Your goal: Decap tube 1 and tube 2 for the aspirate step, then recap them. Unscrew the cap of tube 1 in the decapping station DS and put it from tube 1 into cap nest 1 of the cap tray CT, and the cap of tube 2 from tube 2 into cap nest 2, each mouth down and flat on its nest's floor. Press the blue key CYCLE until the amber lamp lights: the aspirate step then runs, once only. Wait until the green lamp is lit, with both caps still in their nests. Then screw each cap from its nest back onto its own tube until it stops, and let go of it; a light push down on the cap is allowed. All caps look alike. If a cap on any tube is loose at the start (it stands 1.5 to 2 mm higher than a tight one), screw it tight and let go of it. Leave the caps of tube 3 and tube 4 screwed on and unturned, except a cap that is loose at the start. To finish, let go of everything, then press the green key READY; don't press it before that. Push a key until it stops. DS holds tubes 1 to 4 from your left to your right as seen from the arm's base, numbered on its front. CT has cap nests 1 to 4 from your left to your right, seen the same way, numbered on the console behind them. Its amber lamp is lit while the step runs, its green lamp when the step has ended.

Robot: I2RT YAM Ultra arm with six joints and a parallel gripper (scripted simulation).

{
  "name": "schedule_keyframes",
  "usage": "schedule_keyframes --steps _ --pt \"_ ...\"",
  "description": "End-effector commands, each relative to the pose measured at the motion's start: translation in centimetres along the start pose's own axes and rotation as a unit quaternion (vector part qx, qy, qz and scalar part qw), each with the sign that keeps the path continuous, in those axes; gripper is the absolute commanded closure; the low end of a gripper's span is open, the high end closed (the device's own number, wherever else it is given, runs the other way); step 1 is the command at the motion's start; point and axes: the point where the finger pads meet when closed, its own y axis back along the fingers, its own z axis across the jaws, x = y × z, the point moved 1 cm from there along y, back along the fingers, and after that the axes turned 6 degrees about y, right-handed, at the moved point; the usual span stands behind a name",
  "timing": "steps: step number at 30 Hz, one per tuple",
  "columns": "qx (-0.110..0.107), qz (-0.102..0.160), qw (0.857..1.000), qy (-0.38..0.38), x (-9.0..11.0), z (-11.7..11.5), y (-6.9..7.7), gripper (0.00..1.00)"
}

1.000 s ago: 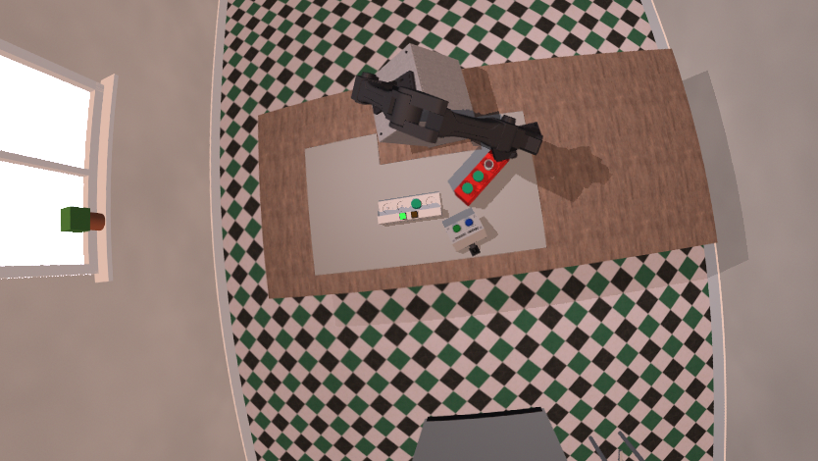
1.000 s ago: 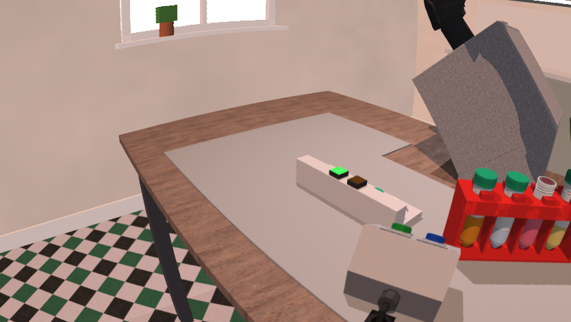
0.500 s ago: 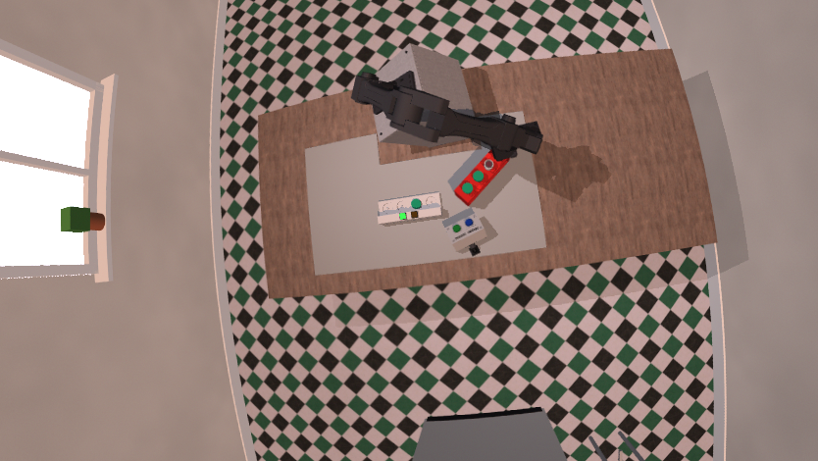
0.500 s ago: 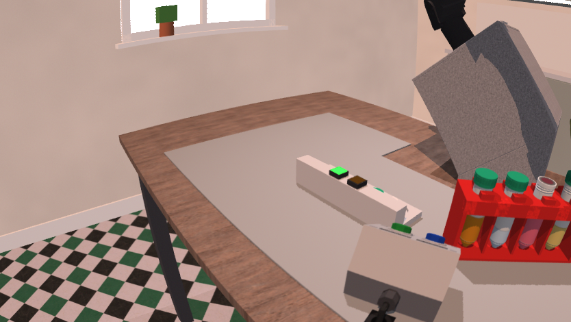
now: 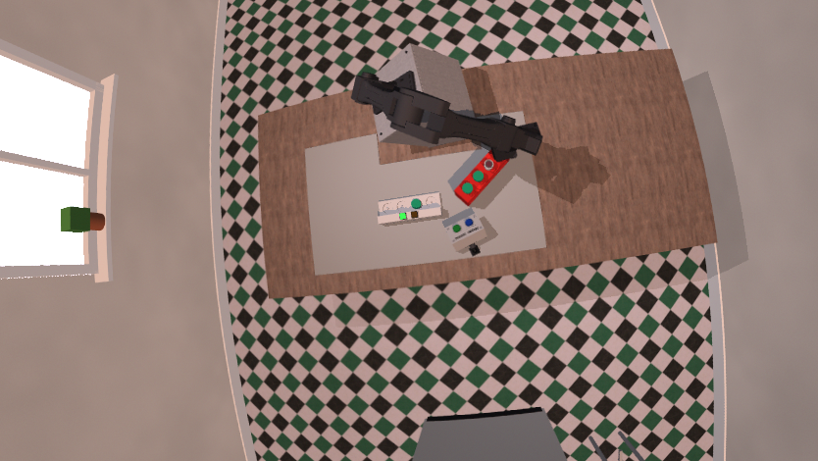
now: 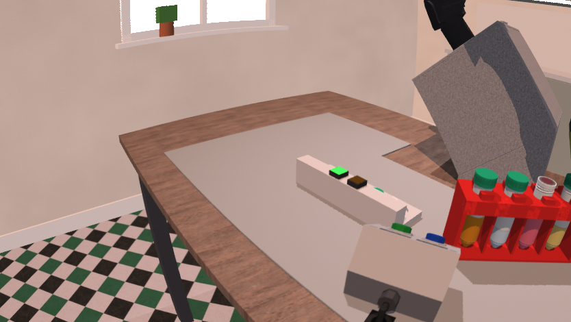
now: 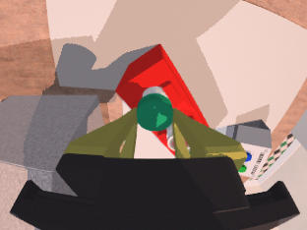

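- End effector (image 7: pixel 155 134) closed on a green cap (image 7: pixel 155 115), over the end tube of the red decapping station (image 5: pixel 464 194).
- Neighbouring tube (image 6: pixel 546 186) uncapped.
- One cap (image 5: pixel 416 202) sits in the cap tray (image 5: pixel 394 217); green lamp (image 6: pixel 338 171) lit.

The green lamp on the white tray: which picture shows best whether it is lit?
The exterior view: the green lamp glows bright beside the dark amber lamp on the cap tray, large and unblocked. The top view shows it too, but only as a tiny bright green square. The wrist view does not show it.
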Motion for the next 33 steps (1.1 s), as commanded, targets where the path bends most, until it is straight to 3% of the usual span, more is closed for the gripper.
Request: schedule_keyframes --steps 1,14,15,33 --pt "0.005 -0.005 1.0 -0.001 -0.21 -0.28 0.32 1.0" --pt "0.005 -0.005 1.0 -0.001 -0.19 -0.3 0.14 1.0" --pt "0.005 -0.005 1.0 -0.001 -0.19 -0.3 0.14 0.51" --pt "0.005 -0.005 1.0 -0.001 -0.19 -0.3 0.14 0.51"
